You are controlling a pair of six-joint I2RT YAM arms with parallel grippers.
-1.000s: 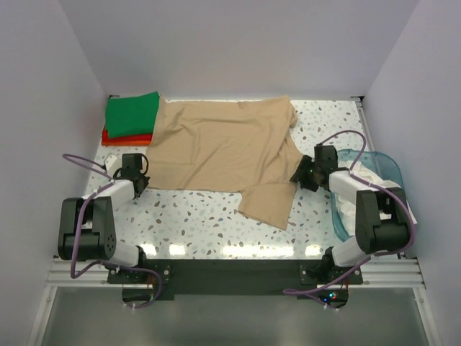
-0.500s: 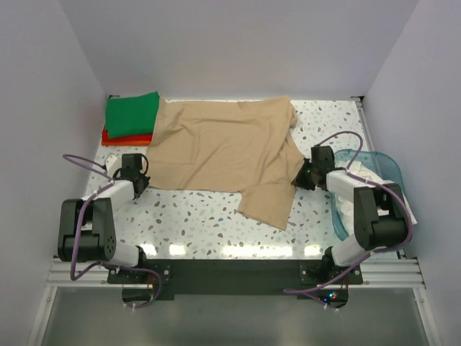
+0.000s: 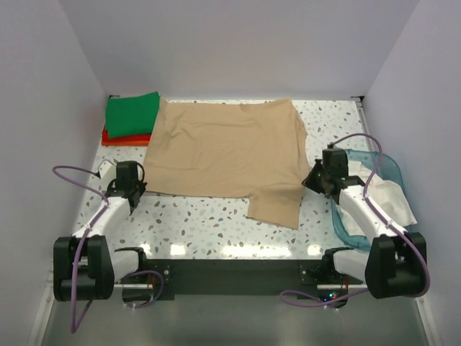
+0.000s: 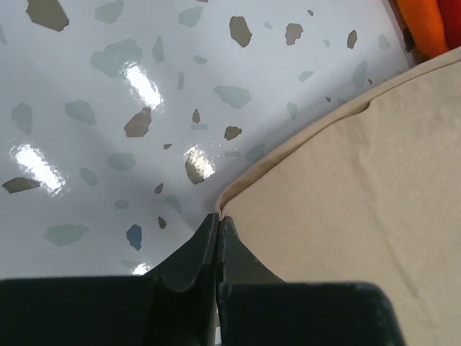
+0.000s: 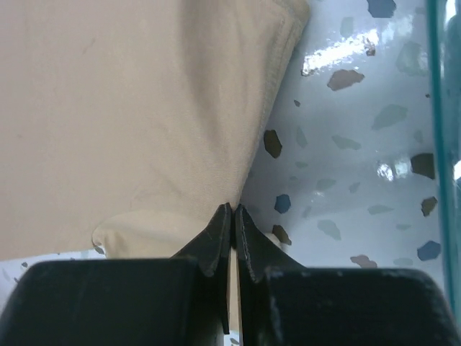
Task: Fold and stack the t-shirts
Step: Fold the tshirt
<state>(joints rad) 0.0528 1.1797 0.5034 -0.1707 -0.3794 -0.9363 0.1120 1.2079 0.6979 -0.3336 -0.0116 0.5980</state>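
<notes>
A tan t-shirt (image 3: 223,148) lies spread across the middle of the speckled table, one part hanging toward the front at the right. My left gripper (image 3: 132,193) is shut on its near left corner (image 4: 225,209). My right gripper (image 3: 319,182) is shut on the shirt's right edge (image 5: 234,198). A folded green t-shirt (image 3: 132,114) lies on a folded red-orange one (image 3: 124,137) at the back left; an orange edge (image 4: 431,25) shows in the left wrist view. A whitish t-shirt (image 3: 385,200) sits in the blue tub.
The translucent blue plastic tub (image 3: 380,167) stands at the right edge beside my right arm; its wall (image 5: 445,108) shows close in the right wrist view. White walls enclose the table on three sides.
The right gripper closed on the tan shirt's right edge. Both arms then pulled toward the front, stretching the shirt flatter and squarer.
</notes>
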